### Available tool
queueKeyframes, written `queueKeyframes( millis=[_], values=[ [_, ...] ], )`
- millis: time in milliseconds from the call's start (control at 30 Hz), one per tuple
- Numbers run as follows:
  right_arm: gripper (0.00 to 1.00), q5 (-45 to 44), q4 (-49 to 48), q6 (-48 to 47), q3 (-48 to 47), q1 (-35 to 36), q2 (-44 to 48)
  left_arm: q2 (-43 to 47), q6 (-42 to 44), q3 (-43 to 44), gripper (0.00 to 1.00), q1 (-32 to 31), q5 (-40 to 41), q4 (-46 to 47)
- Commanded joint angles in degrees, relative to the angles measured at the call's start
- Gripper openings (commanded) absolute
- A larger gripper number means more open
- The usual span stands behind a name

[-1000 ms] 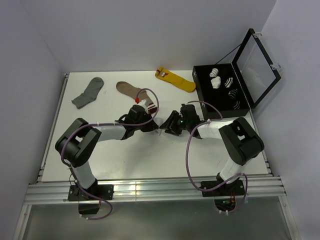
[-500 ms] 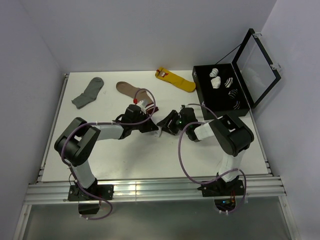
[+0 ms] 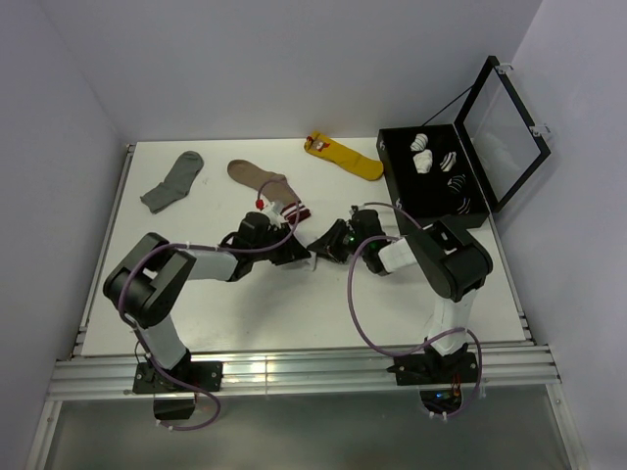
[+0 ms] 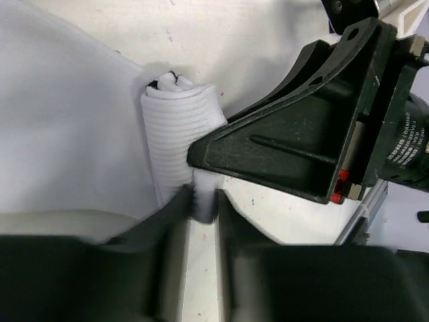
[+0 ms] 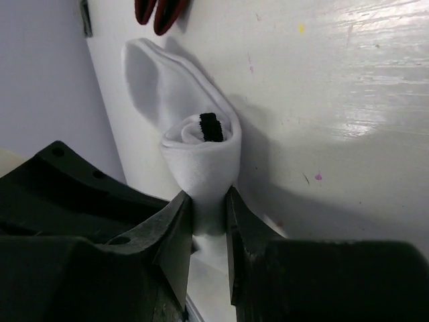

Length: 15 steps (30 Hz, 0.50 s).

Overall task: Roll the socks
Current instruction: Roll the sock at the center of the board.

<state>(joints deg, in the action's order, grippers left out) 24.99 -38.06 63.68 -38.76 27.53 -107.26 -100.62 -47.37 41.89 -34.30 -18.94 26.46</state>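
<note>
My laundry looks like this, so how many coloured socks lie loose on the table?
3: grey sock far left, brown sock beside it, yellow sock at the back by the black box. Others may be hidden.

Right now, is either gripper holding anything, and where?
Right gripper pinches the rolled white fabric sock across one end of its roll; left gripper: cannot tell.

A rolled white sock (image 5: 201, 151) is seen pinched at centre between the fingers of the right gripper (image 5: 208, 204), a dark stripe shown in its spiral; its loose end is spread toward 11 o'clock, below a maroon object (image 5: 155, 12)
</note>
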Motion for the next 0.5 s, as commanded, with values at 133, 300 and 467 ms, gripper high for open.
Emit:
queueKeyframes(
  millis=[133, 300, 467],
  values=[
    [0.0, 0.58, 17.22, -12.08, -7.11, -0.19, 2.67, 11.31, 6.94, 0.9, 0.47, -0.32, 13.12, -7.99],
    [0.0, 0.76, 26.89, -18.41, -12.2, -0.28, 3.73, 10.2, 11.42, 5.56, 0.35, -0.24, 21.22, -12.83],
    [0.0, -2.22, 35.59, -21.58, -16.34, -0.19, 4.08, 4.83, 10.64, 8.21, 0.18, 0.03, 22.27, -13.01]
  ],
)
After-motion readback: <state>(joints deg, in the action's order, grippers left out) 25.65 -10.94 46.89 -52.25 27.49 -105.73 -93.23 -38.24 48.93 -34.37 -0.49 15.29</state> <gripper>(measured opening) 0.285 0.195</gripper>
